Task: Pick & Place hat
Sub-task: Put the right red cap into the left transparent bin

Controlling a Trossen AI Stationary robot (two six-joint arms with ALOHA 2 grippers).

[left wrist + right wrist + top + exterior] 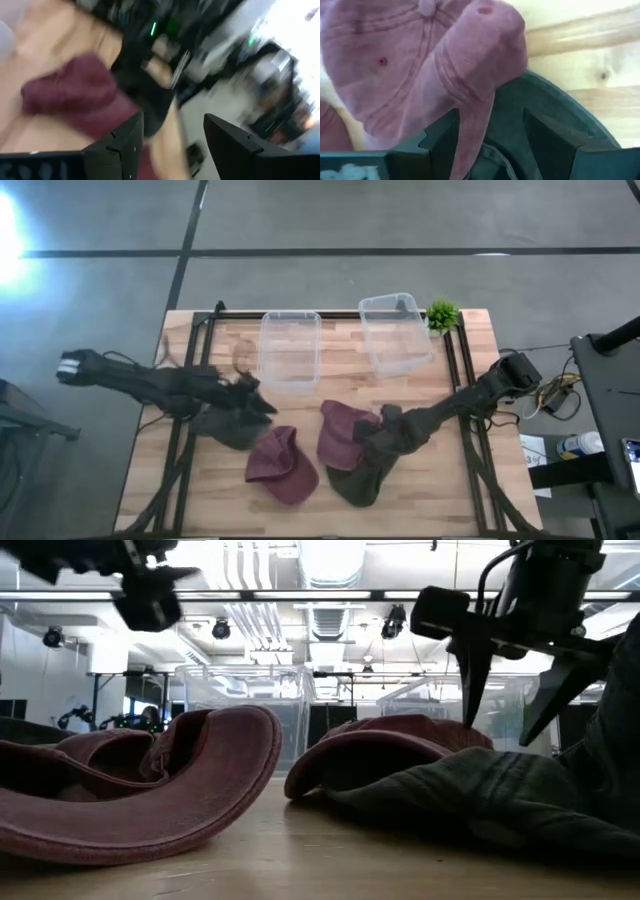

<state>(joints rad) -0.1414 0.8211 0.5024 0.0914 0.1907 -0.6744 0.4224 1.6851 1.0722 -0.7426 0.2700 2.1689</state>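
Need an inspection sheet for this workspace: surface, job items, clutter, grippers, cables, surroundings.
Surface: wooden table, black frame rails along both sides.
Job's things: two maroon caps, one front centre, one right of it; two dark caps, one at left, one at right partly overlapping the second maroon cap. Two clear bins at the back, both empty.
Clutter: small green plant at the back right corner.
Grippers: left gripper over the left dark cap, fingers open; right gripper over the right caps, fingers open.
Cables: wires off the table's right edge.
Surroundings: grey floor; equipment at right.
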